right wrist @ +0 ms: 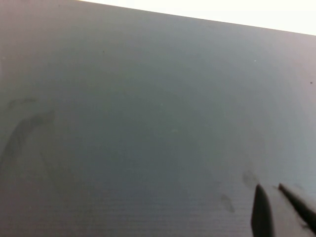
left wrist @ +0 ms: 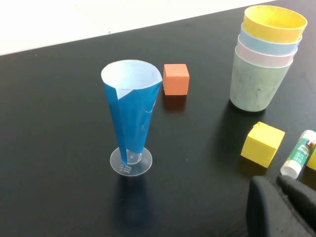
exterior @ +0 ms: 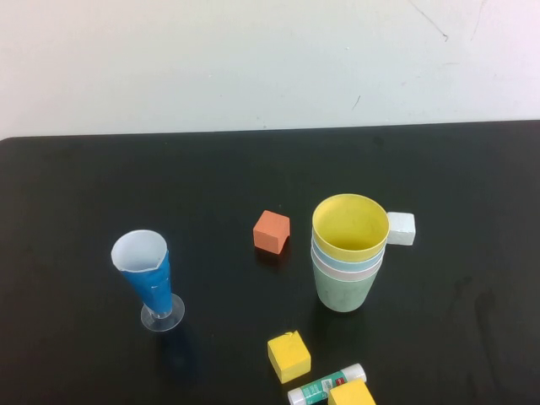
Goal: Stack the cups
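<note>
Left gripper [left wrist: 281, 205]: closed and empty, seen only in its own wrist view as dark fingers at the frame's edge; it hangs over the near left part of the black surface [exterior: 76, 194], out of the high view.

Right gripper [right wrist: 281, 207]: closed and empty, over bare dark surface to the right, with no object in its wrist view; also out of the high view.

Blue cone glass [exterior: 148, 278]: stands upright on a clear foot at near left, well apart from the stack; not one of the tumblers.

Orange block [exterior: 272, 231]: centre, just left of the stack.

Cups [exterior: 348, 253]: right of centre, all four nested upright in one column, green outermost at the base, then pink, light blue and yellow on top, mouths open upward and rims stepped evenly.

White block [exterior: 401, 228]: touching or just beside the stack on its far right side.

Yellow blocks [exterior: 289, 355]: near edge, in front of the stack, with a glue stick [exterior: 325, 384] lying between them.

Key relation: the stack lies to the right of and beyond the left gripper, its long axis vertical; which arm is nearer cannot be told.

Progress, as a judgement: stacking looks complete; no loose tumbler remains.
</note>
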Available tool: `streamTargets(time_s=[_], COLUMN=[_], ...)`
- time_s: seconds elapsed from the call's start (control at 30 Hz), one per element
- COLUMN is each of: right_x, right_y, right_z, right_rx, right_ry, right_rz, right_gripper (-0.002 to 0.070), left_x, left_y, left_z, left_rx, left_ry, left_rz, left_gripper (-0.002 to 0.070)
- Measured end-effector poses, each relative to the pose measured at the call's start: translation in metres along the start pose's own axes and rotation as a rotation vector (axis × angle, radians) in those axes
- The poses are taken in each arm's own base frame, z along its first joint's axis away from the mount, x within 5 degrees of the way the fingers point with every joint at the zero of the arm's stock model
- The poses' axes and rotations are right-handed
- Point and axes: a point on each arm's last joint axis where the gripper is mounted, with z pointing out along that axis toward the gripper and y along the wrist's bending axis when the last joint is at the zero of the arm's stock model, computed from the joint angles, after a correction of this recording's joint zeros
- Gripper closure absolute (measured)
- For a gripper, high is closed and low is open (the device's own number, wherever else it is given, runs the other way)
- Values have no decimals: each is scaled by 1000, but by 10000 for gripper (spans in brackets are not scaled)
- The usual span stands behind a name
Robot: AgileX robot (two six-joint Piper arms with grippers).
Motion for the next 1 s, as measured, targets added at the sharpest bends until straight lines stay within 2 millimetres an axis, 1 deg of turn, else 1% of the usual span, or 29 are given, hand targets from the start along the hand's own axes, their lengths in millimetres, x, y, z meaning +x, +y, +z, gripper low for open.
streamTargets(time_s=[0.13,0.23,0.4,0.5,0.7,0.83,1.0], right_x=[0,0,0,0,0,0,0], right_y=[0,0,0,0,0,0,0], right_z=[0,0,0,0,0,0,0], right_rx=[1,1,1,1,1,1,2], right_ry=[0,1,1,1,1,1,1], right_rz=[-2,-2,-2,-2,-2,-3,-5], right_gripper=[678,678,678,678,678,678,678], left_x=[2,8,19,33,64,68,71], left_y=[0,2,10,18,31,33,36], left_z=[2,3,9,19,36,36,35], left_rx=[0,-41,-237,-353,-479,-515,-567], left_ry=[4,-14,-81,-117,-165,-137,-76], left_rz=[1,-1,-9,-25,-81,-83,-25], left_gripper=[676,676,676,676,676,676,676])
